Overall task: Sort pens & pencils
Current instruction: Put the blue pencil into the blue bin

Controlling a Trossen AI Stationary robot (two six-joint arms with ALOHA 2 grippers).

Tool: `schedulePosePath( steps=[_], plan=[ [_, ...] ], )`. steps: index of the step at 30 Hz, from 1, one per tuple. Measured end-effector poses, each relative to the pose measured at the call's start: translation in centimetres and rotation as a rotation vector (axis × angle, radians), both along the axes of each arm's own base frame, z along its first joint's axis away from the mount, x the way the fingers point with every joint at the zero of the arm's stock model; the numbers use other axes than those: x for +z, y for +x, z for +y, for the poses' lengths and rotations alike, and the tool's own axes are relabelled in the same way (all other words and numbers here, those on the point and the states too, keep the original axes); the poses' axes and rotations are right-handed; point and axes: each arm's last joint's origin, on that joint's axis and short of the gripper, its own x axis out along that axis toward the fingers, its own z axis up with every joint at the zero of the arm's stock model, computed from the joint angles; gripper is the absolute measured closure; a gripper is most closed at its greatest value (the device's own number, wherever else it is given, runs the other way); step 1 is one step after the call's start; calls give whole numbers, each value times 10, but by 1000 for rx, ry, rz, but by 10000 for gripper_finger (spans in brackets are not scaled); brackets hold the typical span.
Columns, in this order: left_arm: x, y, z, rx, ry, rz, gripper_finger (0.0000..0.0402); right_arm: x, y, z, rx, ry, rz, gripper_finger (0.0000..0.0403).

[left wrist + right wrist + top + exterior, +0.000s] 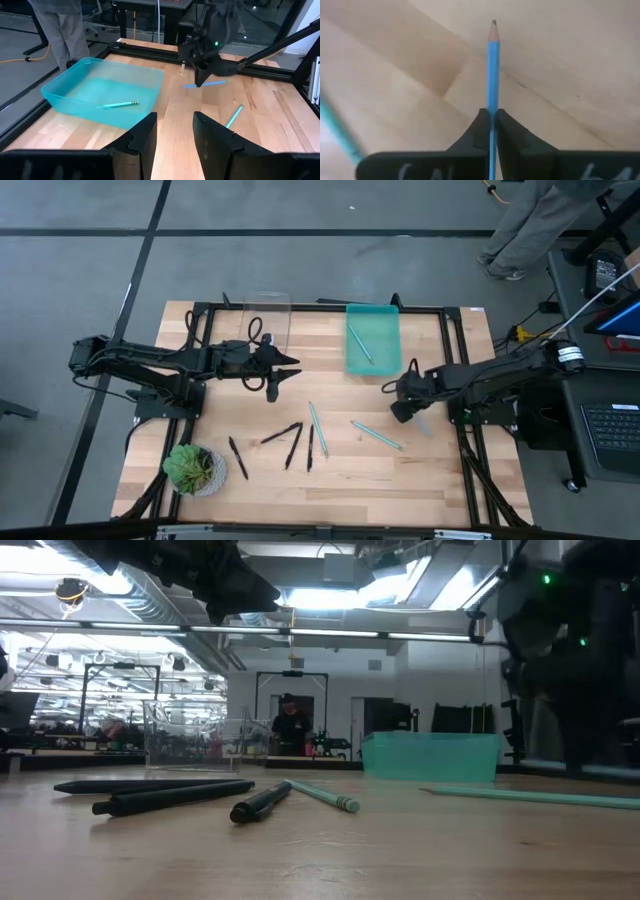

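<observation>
My right gripper [398, 406] hovers over the table's right middle, shut on a light blue pencil [493, 75]; the left wrist view shows that pencil [210, 83] above the wood. My left gripper [175, 120] is open and empty, over the far-left middle [272, 384], beside a clear box [266, 320]. A teal bin [392, 352] at the far middle holds one light blue pencil [360, 344] flat on its floor. Two more light blue pencils [317, 428] [377, 435] and several black pens [281, 434] [238, 458] lie flat on the table. My right gripper pinches the light blue pencil's shaft [493, 102] between its two fingertips [479, 125]. The sharpened tip [493, 23] sticks out past them. The fingers point down from above. The pencil is lifted clear of the table and lies roughly level [220, 82].
A potted plant [195, 470] stands at the near-left corner. The black frame rail [430, 308] runs along the table's far edge. A person's legs [525, 225] show beyond the far right, and a desk with a keyboard [612, 430] is at the right.
</observation>
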Motion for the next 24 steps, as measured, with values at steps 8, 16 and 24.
schedulePosePath(
  steps=[8,16,24],
  plan=[
    [0,0,0,0,0,0,281,61,10,-7,83,-63,-286,391],
    [0,0,0,0,0,-3,281,122,23,-45,147,-392,-492,391],
    [0,0,0,0,-1,-3,281,122,35,-103,144,-474,-505,391]
  ],
)
